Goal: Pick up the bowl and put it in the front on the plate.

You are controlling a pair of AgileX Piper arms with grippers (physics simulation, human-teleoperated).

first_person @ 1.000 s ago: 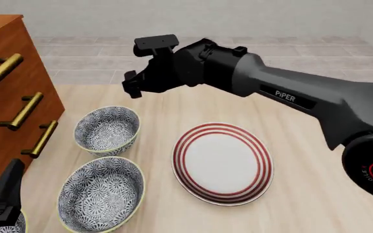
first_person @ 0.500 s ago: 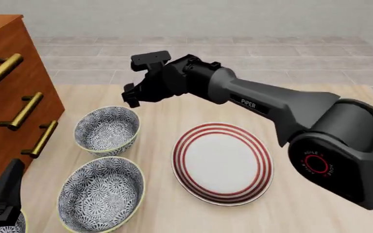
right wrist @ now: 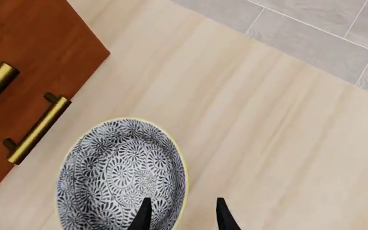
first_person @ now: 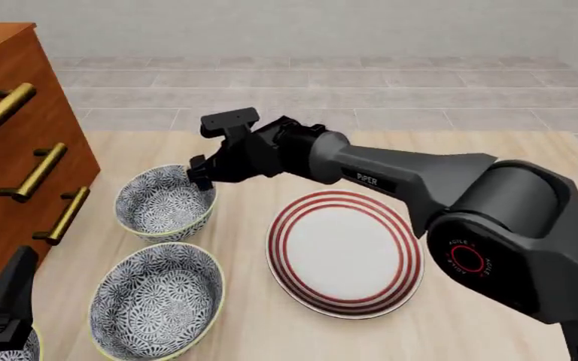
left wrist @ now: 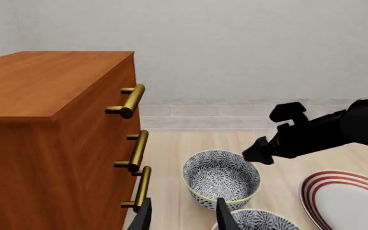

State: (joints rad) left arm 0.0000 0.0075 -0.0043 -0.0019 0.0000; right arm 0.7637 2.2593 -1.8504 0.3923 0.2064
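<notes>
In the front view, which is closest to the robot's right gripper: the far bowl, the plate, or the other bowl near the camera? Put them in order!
Measured from the right gripper:
1. The bowl, directly under its fingertips, at the rim on the plate's side.
2. The plate, to the right of the bowl.
3. The near bowl, toward the camera, front left.

Three patterned bowls, one plate, one wooden dresser.

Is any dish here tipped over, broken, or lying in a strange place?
Nothing stands out. The far bowl and the nearer one sit upright and whole on the table, and the plate lies flat beside them.
</notes>
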